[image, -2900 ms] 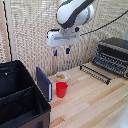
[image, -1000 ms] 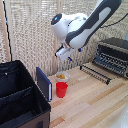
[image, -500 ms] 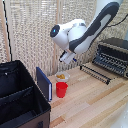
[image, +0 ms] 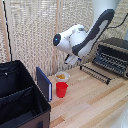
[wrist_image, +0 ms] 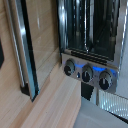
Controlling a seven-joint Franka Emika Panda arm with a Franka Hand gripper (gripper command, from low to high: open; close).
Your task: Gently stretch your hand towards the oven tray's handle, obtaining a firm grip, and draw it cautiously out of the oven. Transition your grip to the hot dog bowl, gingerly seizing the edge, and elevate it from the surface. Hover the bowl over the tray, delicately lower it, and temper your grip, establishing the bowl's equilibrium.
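Note:
The oven (image: 114, 54) stands at the exterior view's right, and the wrist view shows its glass front and three knobs (wrist_image: 86, 73). The oven tray (image: 96, 71) sticks out in front of it over the table, with the oven tray's handle (image: 93, 75) as its long front bar. In the wrist view a long dark bar (wrist_image: 26, 55) runs beside the oven. The hot dog bowl (image: 62, 76), white with yellowish food, sits behind a red cup (image: 61, 89). My gripper (image: 72, 60) hangs above and slightly right of the bowl; its fingers are blurred and absent from the wrist view.
A big black bin (image: 20, 100) fills the exterior view's lower left. A blue flat board (image: 44, 83) leans upright beside it, close to the cup. A reed screen backs the wooden table (image: 90, 102).
The arm has swung down and sideways towards the oven over the last second. Bowl, cup and tray have stayed put.

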